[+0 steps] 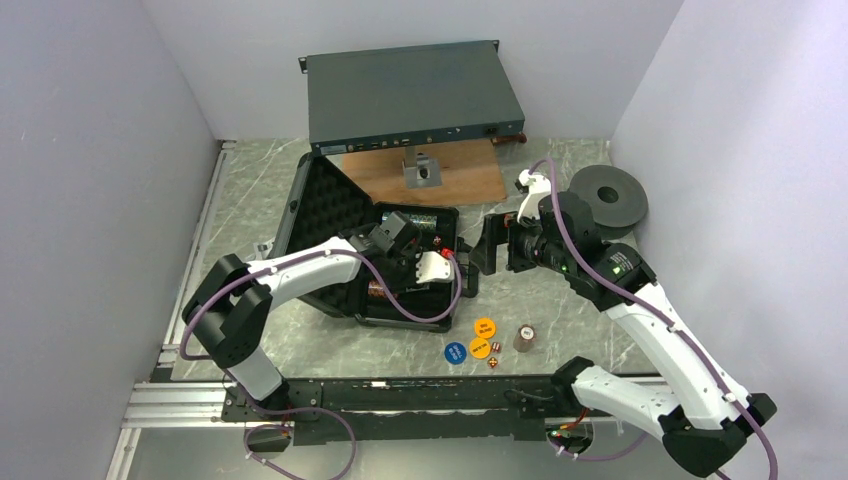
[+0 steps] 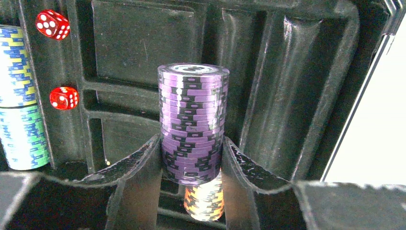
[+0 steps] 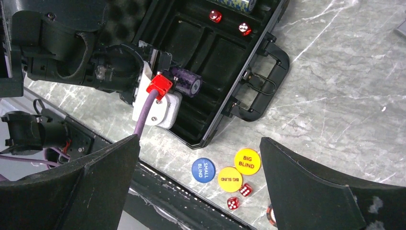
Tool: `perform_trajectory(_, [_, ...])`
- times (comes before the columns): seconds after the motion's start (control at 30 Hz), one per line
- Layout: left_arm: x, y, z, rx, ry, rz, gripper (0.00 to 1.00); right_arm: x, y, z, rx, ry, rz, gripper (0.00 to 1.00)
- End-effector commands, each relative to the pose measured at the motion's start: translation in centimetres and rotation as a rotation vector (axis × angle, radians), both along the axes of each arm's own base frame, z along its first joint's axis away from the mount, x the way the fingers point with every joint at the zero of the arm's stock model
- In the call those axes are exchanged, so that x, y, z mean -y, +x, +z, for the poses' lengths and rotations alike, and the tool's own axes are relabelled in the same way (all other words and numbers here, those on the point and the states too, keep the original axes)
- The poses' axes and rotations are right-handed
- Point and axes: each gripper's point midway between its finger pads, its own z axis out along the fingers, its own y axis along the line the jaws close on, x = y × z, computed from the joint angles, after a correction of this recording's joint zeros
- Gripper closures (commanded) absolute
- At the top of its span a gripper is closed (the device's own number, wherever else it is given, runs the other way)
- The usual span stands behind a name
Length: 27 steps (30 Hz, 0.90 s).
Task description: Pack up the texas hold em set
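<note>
The black case (image 1: 445, 300) lies open, its foam-lined lid (image 1: 320, 205) tipped back to the left. My left gripper (image 2: 191, 158) reaches into the tray, shut on a purple chip stack (image 2: 193, 120) that stands above an empty slot, with an orange stack (image 2: 205, 203) below it. Blue-green stacks (image 2: 19, 96) and two red dice (image 2: 52, 24) lie in the tray. My right gripper (image 3: 199, 143) hovers open just right of the case. On the table beneath it are a blue disc (image 3: 203, 170), two yellow-orange discs (image 3: 247, 161), two dice (image 3: 245, 190) and a chip stack (image 1: 524, 338).
A large grey-blue rack unit (image 1: 412, 95) stands at the back on a wooden board (image 1: 450, 180). A dark grey spool (image 1: 607, 195) lies at the back right. Walls close in left and right, and a metal rail (image 1: 400, 395) runs along the near edge.
</note>
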Motion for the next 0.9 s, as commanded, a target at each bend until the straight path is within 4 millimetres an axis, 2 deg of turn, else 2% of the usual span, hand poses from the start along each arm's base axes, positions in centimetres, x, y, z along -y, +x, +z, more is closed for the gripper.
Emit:
perform_trajectory(0.0, [1.2, 0.5, 1.1, 0.030, -0.042, -0.033, 1.00, -0.5, 0.6, 0.9, 0.037, 0.021, 0.009, 0.00])
perform_trajectory(0.37, [1.1, -0.4, -0.4, -0.029, 0.008, -0.042, 1.00, -0.6, 0.6, 0.6, 0.028, 0.020, 0.013, 0.00])
perform_trajectory(0.6, [0.5, 0.2, -0.4, -0.005, 0.043, -0.006, 0.99, -0.7, 0.5, 0.5, 0.025, 0.021, 0.017, 0.00])
perform_trajectory(0.77, [-0.1, 0.2, -1.0, -0.003, 0.089, 0.001, 0.88, -0.7, 0.6, 0.3, 0.021, 0.018, 0.017, 0.00])
perform_trajectory(0.87, [0.0, -0.2, -0.9, -0.016, 0.084, -0.007, 0.74, -0.7, 0.6, 0.3, 0.020, 0.017, 0.018, 0.00])
